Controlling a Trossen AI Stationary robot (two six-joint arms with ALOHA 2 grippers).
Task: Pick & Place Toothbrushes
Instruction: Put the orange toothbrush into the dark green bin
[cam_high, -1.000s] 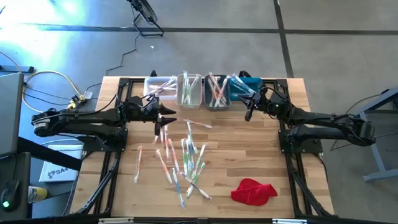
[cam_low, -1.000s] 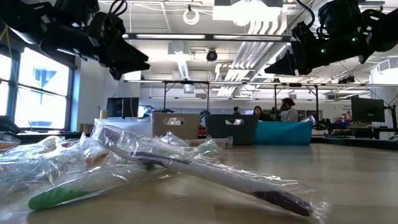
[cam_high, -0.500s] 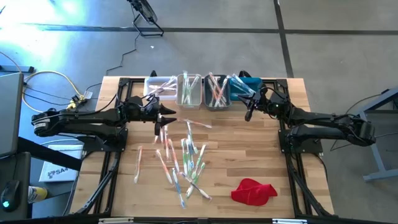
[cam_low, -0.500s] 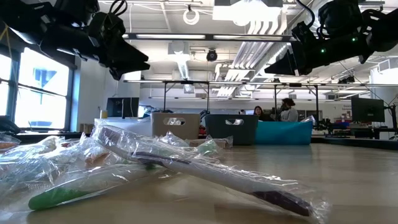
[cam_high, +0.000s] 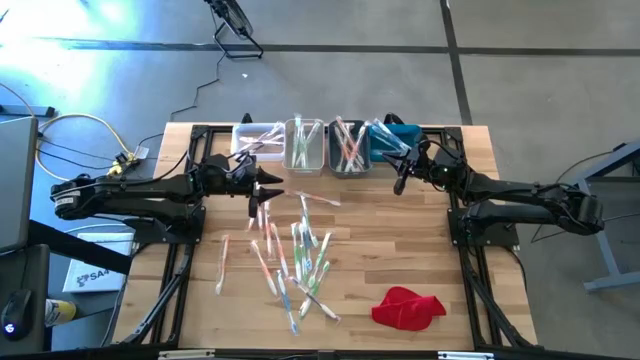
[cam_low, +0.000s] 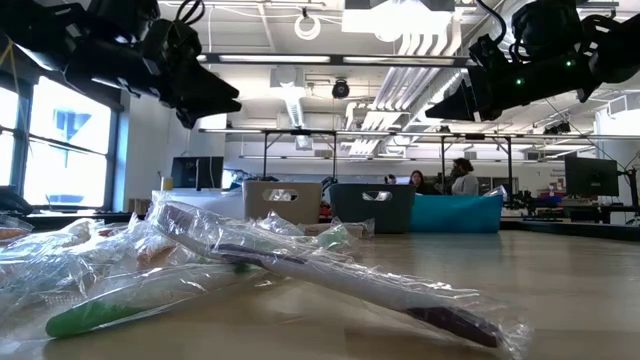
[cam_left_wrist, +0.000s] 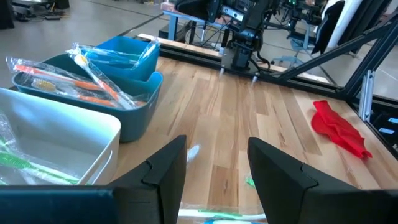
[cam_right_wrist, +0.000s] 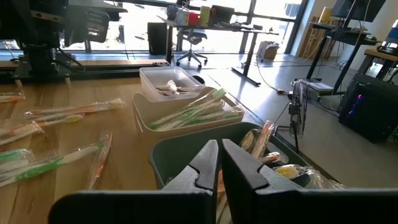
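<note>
Plastic-wrapped toothbrushes (cam_high: 295, 255) lie scattered across the middle of the wooden table (cam_high: 400, 245), nearest the viewer in the low view, where a green-handled one and a dark-handled one rest among crinkled clear film. They look light, thin and stiff, but the loose wrapper is likely slippery and will crumple, so I judge the best hold is across the handle's middle, pinching stick and film together. A red cloth (cam_high: 407, 307) sits at about 4 o'clock of the pile, well apart.

Farther back, the left gripper (cam_high: 258, 190) hangs at 11 o'clock of the pile with fingers spread and nothing between them. At 12 o'clock stands a row of four bins: a white bin (cam_high: 255, 139) holding a few brushes, a beige bin (cam_high: 304, 146) with green-handled ones, a grey bin (cam_high: 348, 147) with orange ones, and a blue bin (cam_high: 385, 141) holding blue ones. The right gripper (cam_high: 399, 182), fingers pressed together and holding nothing, hovers just at the blue bin's near edge.
</note>
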